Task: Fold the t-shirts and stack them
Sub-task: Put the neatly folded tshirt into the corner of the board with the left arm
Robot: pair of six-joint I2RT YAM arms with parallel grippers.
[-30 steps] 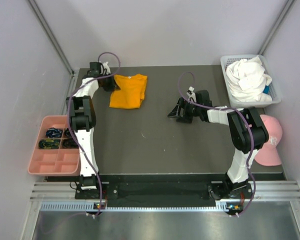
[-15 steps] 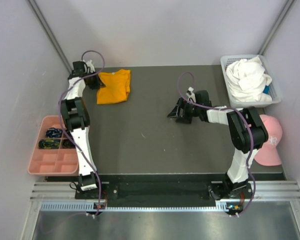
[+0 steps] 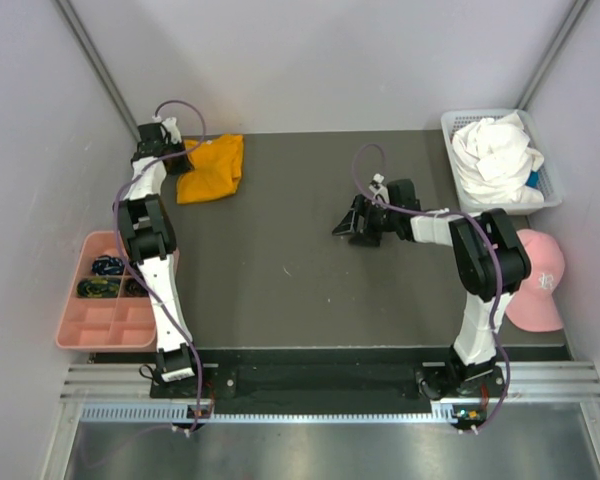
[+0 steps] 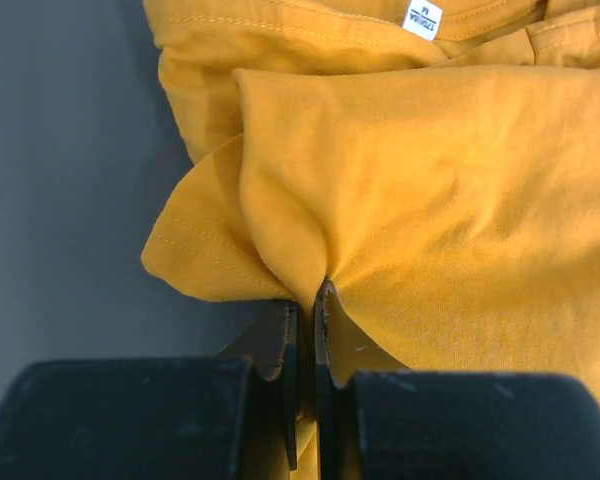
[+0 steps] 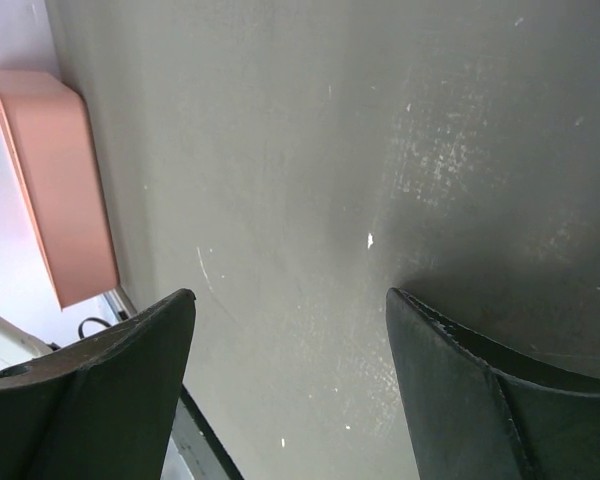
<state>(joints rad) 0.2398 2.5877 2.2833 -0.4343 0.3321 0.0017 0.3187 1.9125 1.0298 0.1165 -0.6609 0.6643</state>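
- The table (image 3: 310, 260): the orange shirt (image 3: 212, 168) lies at its far-left corner, close to the edge. In my judgement a pull to the left could take cloth over that edge, because little table lies beyond the arm.
- The orange shirt itself is folded fairly flat, bunched only at the grip. Expect its layers to slip apart or crease if you drag it, since it is held at a single point.
- The white shirt (image 3: 495, 155) is heaped unfolded in the basket (image 3: 552, 200) at far right. It may snag on the rim or come up as a tangle when you fetch it.
- The left gripper (image 4: 305, 300) is clenched on a small pinch of the orange shirt's edge. So thin a bite could slide out under load.
- The right gripper (image 5: 290, 300) is released and holds nothing, low over bare table near the middle. It is well apart from both shirts and gives no support.
- The top view alone shows both shirts, the basket, the cap (image 3: 540, 285) and where each arm stands. You cannot read from it how the jaws stand.
- The left wrist view alone shows the jaws nearly together with cloth between them, the folds, and the neck label (image 4: 423, 17).
- The right wrist view alone shows the wide gap between its fingers, with the tray (image 5: 55, 180) at its margin.
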